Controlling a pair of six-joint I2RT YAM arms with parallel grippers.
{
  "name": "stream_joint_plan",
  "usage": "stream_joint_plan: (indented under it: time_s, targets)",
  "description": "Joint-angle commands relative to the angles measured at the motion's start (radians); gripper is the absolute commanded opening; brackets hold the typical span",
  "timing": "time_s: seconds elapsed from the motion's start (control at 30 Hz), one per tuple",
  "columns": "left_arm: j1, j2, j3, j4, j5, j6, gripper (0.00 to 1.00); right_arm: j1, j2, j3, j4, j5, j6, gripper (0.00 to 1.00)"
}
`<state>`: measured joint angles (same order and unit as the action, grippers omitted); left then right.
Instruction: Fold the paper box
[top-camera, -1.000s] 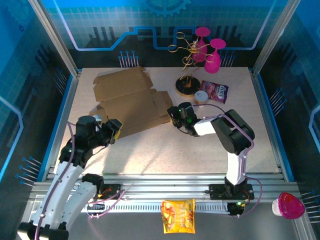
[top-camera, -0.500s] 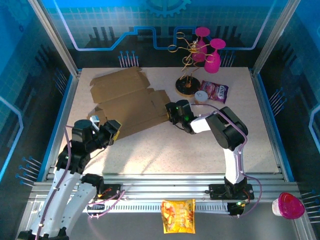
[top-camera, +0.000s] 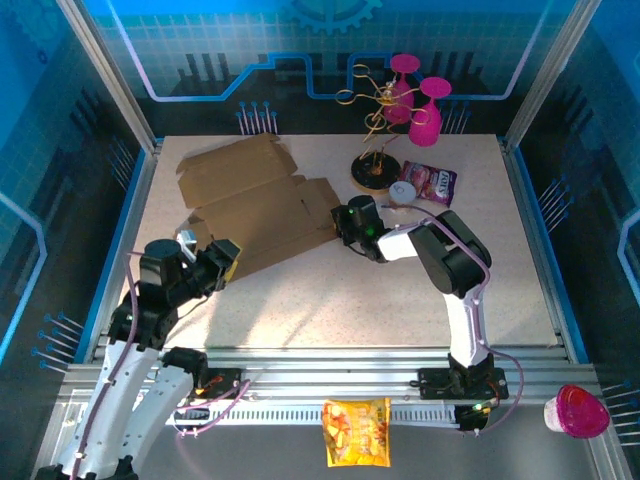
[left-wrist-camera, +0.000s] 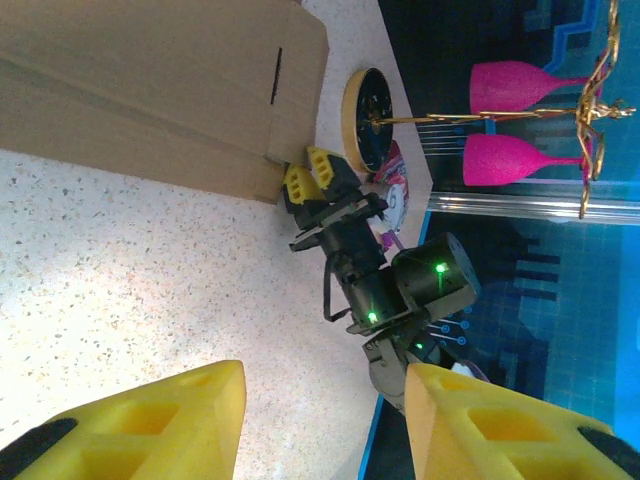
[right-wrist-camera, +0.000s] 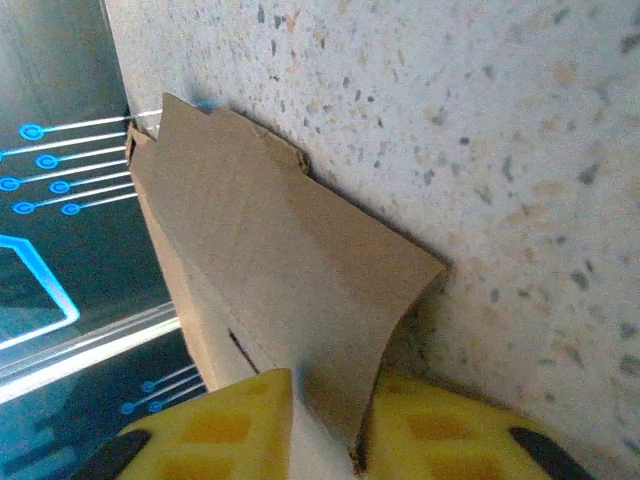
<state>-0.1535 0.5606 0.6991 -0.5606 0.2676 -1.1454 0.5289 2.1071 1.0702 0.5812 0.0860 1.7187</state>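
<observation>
We take the speckled table first: its left and far half carries the paper box, an unfolded brown sheet lying flat. The two arms reach it from opposite sides.

The right gripper is at the sheet's right edge. In its wrist view the yellow pads straddle a side flap of the cardboard, so we judge it still closing on that flap. The left gripper hovers high beside the near-left edge, and its fingers are partly open with nothing between them.

The step in hand looks like raising the right flap along its crease. To do it well, we should swing the flap about the crease line rather than drag it, since the light sheet will slide. We should also bring the left gripper down on a middle panel to pin it.

The sheet's panels and creases run roughly left to right, the right end skewed slightly away. That seems its long axis, with flaps pointing toward the far-left corner.
</observation>
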Motion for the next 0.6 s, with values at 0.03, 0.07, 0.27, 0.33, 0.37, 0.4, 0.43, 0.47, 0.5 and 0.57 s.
stream_joint_plan:
  time_s: [0.03, 0.07, 0.27, 0.33, 0.37, 0.4, 0.43, 0.47, 0.5, 0.57]
  targets:
    - [-0.006, -0.012, 0.028, -0.025, 0.009, 0.021, 0.47, -0.004, 0.016, 0.016, 0.009, 0.064, 0.046, 0.05]
    - [-0.006, -0.012, 0.025, -0.023, 0.008, 0.016, 0.47, -0.001, 0.007, 0.014, 0.009, 0.072, 0.055, 0.01]
    - [-0.006, -0.005, -0.033, 0.048, -0.018, -0.056, 0.47, 0.025, -0.078, -0.017, -0.014, 0.122, 0.143, 0.00]
    - [-0.006, 0.000, -0.060, 0.073, -0.041, -0.091, 0.48, 0.037, -0.106, -0.027, -0.029, 0.139, 0.195, 0.00]
    - [-0.006, 0.007, -0.074, 0.089, -0.051, -0.116, 0.49, 0.039, -0.121, -0.024, -0.047, 0.140, 0.208, 0.00]
    - [-0.008, 0.017, -0.082, 0.091, -0.063, -0.127, 0.51, 0.041, -0.138, -0.017, -0.079, 0.137, 0.217, 0.00]
    - [-0.013, 0.026, -0.084, 0.076, -0.080, -0.133, 0.52, 0.042, -0.155, -0.010, -0.115, 0.134, 0.231, 0.00]
    - [-0.024, 0.035, -0.084, 0.046, -0.110, -0.149, 0.54, 0.047, -0.177, -0.005, -0.164, 0.136, 0.253, 0.00]
    - [-0.041, 0.036, -0.087, 0.012, -0.152, -0.176, 0.55, 0.052, -0.201, -0.001, -0.210, 0.144, 0.273, 0.00]
    - [-0.083, 0.018, -0.106, -0.001, -0.226, -0.248, 0.57, 0.053, -0.242, 0.021, -0.302, 0.152, 0.295, 0.00]
